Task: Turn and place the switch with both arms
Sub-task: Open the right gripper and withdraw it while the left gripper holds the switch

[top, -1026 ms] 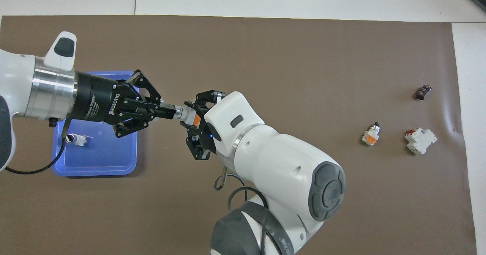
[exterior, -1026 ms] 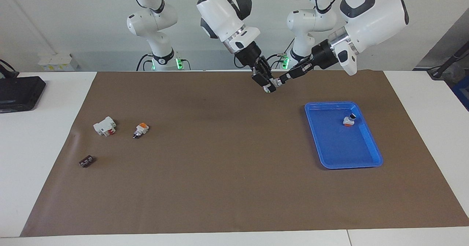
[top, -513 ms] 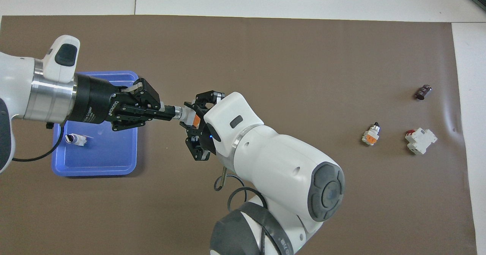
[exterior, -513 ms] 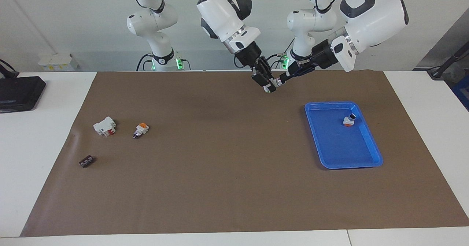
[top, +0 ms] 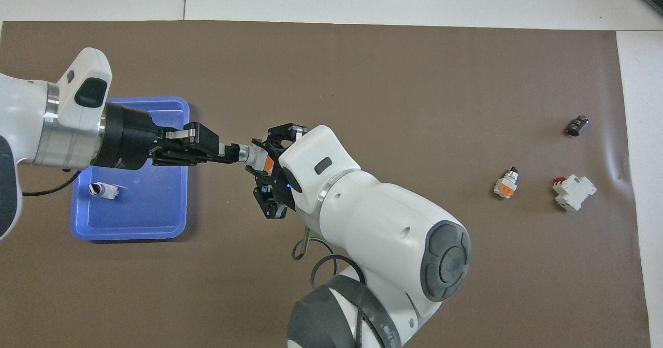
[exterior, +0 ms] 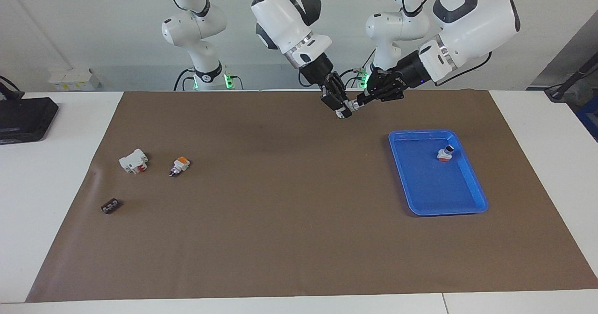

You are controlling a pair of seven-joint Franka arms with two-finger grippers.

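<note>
Above the mat, the switch (top: 257, 156) hangs between both arms: the left gripper (top: 231, 151) pinches its knob end, the right gripper (top: 267, 174) clamps its body. Probably light, rigid, slick plastic; the flat sides suit gripping. A blue tray (exterior: 473, 203) holds another switch (exterior: 444, 153).

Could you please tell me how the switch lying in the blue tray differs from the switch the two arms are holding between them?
The switch in the tray rests on the floor of the blue tray, touched by no pincer; the held switch is up in the air over the brown mat. The left pincer is shut on the held one's knob end and the right pincer grips its body. Both are small white blocks with orange.
</note>
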